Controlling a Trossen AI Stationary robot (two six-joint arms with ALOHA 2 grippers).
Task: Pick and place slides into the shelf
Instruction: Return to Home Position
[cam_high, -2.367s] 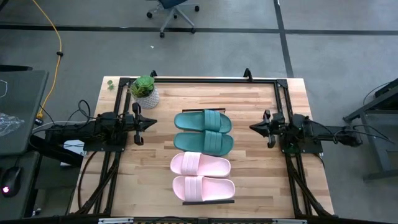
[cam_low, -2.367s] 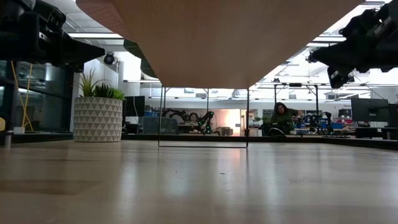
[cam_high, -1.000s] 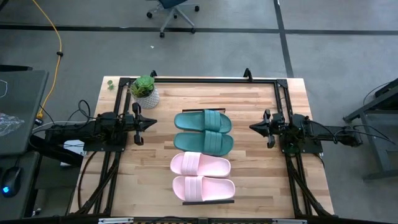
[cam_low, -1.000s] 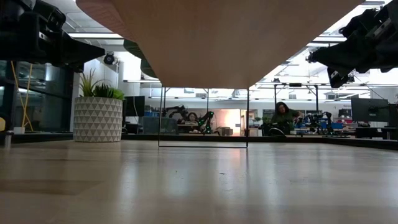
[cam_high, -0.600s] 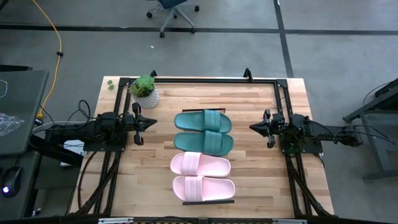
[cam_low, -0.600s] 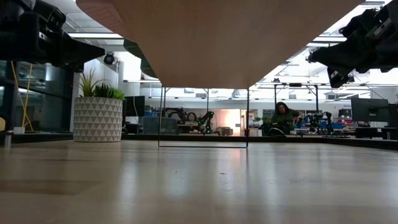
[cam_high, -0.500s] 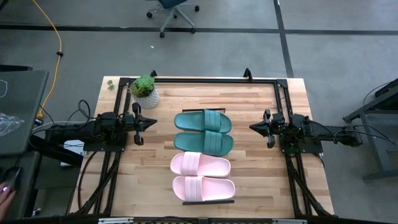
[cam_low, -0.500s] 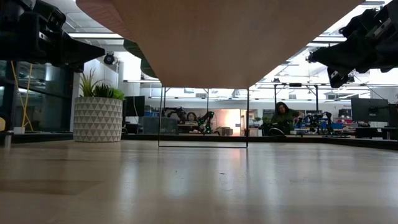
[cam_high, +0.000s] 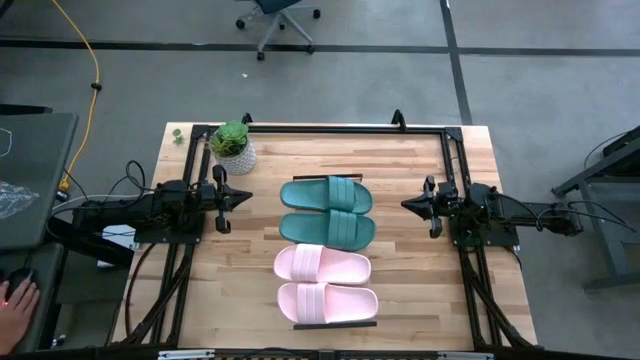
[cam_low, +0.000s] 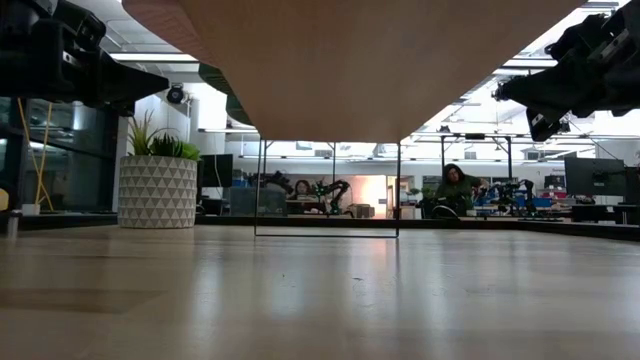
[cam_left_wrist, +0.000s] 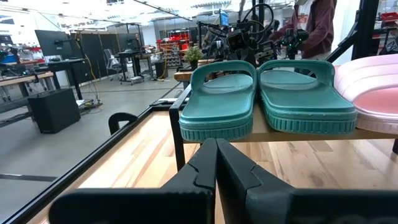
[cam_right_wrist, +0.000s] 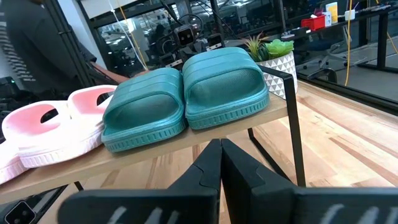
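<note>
High view, 2 grn slides (cam_high: 326, 194), 2 pink slides (cam_high: 322, 264), on 1 shelf (cam_high: 335, 324)

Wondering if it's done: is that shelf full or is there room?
Full. Two green slides and two pink slides lie side by side, covering the shelf end to end. The left arm and right arm sit aside.

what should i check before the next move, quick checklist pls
1. Green slides both on the shelf: ok.
2. Pink slides both on the shelf, side by side: ok.
3. Left gripper fingers shut, empty, apart from the shelf: ok.
4. Right gripper fingers shut, empty, apart from the shelf: ok.
5. Potted plant upright, apart from the shelf: ok.
6. Person's hand off the table, to its left: ok.
</note>
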